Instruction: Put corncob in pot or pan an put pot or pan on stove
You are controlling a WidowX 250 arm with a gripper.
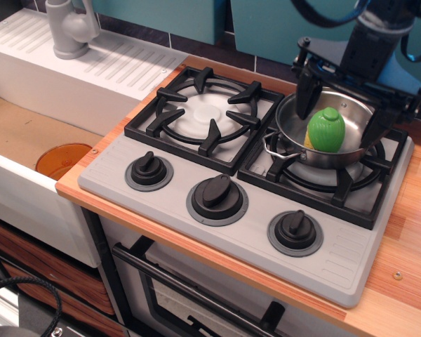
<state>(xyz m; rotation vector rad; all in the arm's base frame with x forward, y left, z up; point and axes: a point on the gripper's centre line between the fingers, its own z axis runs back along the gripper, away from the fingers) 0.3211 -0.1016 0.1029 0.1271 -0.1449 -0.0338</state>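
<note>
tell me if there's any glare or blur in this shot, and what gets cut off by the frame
In the observation.image view the focus is sharp with no motion blur. The pot shows bright reflections on its inner wall, and the corncob has a small highlight. Soft shadows sit under the stove grates. The claw is visible, but the arm above it is cropped by the top edge.

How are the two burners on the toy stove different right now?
The right burner has the shiny pot sitting on its grate, with the green corncob inside; the left burner has nothing on it. The left burner's white disc shows fully; the right one's is mostly hidden under the pot. The gripper stands open around the pot, over the right burner only. Both have black grates.
</note>
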